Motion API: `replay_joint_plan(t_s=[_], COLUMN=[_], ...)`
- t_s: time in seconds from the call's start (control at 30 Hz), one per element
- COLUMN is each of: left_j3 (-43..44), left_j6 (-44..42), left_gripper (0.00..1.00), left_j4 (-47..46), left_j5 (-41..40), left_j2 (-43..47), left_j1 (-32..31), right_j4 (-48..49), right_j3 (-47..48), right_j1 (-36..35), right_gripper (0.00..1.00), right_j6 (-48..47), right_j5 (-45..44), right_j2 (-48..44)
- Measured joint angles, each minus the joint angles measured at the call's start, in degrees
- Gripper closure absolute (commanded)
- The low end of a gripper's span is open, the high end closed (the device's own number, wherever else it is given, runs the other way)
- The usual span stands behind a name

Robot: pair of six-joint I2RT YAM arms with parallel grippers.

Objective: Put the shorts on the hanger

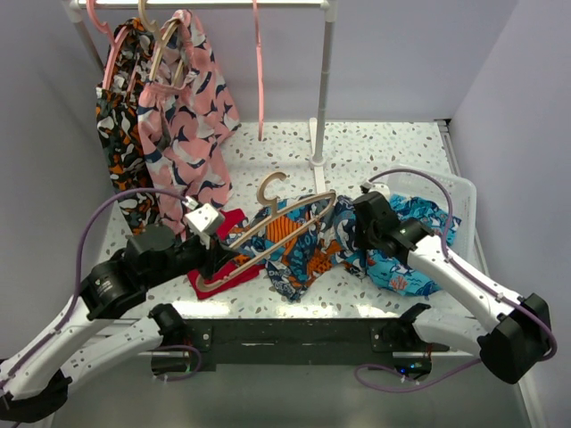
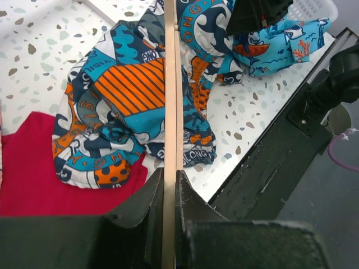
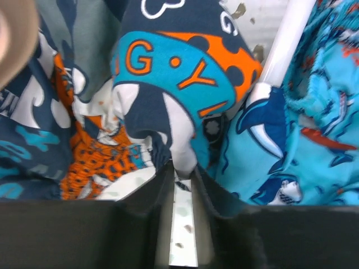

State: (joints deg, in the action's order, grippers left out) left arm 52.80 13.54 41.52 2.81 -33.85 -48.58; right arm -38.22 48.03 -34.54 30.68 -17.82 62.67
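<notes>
The shorts (image 1: 303,245), a busy print of teal, orange, navy and white, lie bunched on the table under the tan hanger (image 1: 285,209). My left gripper (image 1: 214,245) is shut on the lower left end of the hanger, whose bar (image 2: 171,84) runs straight out from between the jaws (image 2: 170,185) across the shorts (image 2: 129,95). My right gripper (image 1: 361,223) sits at the right edge of the shorts. Its fingers (image 3: 180,171) are closing on a white-and-navy fold of the shorts (image 3: 168,73).
Lighter turquoise shorts (image 1: 410,259) lie in a white basket (image 1: 459,192) at the right, its rim (image 3: 286,50) close to my right fingers. A red cloth (image 1: 227,259) lies beneath the hanger's left end. Pink and dark printed shorts (image 1: 183,116) hang on the rack at back left.
</notes>
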Motion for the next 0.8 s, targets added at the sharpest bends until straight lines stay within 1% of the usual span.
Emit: replay_joint_plan(t_s=[0.03, 0.13, 0.3, 0.47, 0.63, 0.8], left_j3=[-0.35, -0.42, -0.44, -0.85, -0.83, -0.83], left_j6=[0.5, 1.73, 3.74, 4.9, 4.96, 4.92], left_gripper=[1.0, 1.0, 1.0, 1.0, 1.0, 1.0], left_j4=[0.37, 1.22, 2.73, 4.52, 6.47, 7.54], left_j5=[-0.09, -0.13, 0.48, 2.12, 3.41, 6.23], left_j2=[0.85, 3.21, 3.48, 3.21, 3.21, 3.04], left_j1=[0.0, 0.0, 0.0, 0.0, 0.0, 0.0], right_j4=[-0.02, -0.39, -0.24, 0.52, 0.63, 0.22], right_j3=[0.24, 2.64, 10.84, 19.76, 22.95, 24.46], right_j1=[0.0, 0.0, 0.0, 0.0, 0.0, 0.0], right_gripper=[0.95, 1.0, 1.0, 1.0, 1.0, 1.0], right_j6=[0.0, 0.17, 0.15, 0.22, 0.44, 0.87], right_j5=[-0.39, -1.31, -2.73, -3.72, -3.69, -3.74], right_j2=[0.37, 1.42, 5.53, 14.03, 20.72, 23.02])
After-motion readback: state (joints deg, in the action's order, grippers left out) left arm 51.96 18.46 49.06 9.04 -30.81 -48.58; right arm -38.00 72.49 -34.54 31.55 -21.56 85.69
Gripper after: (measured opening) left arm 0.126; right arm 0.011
